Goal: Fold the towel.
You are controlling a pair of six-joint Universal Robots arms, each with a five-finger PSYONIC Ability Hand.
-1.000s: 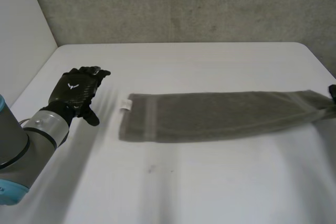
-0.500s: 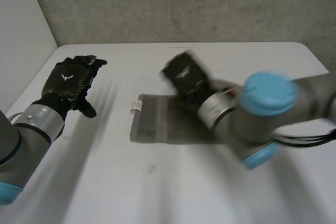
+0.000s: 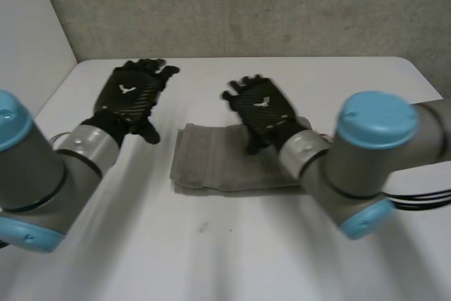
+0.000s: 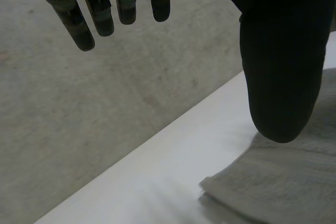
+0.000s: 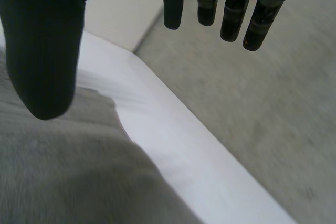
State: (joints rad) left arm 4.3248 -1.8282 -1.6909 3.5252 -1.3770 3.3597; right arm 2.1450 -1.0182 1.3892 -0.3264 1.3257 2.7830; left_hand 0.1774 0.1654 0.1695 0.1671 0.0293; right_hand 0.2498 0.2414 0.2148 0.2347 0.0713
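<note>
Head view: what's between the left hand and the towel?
A strip of bare table, nothing else; the head view shows the left hand open beside the end of the towel.

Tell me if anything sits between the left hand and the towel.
Nothing visible does. The left hand is open just beside the towel, with bare white table between them. The right hand, also open, is over the towel's other side, not in the path.

This looks like a bare robot test lab: a plain white counter (image 3: 232, 266) stands against a rough grey concrete wall (image 3: 282, 5) and a white side panel (image 3: 28, 40). 2 machine arms work at it, the left arm (image 3: 42, 174) and the right arm (image 3: 366, 167).
</note>
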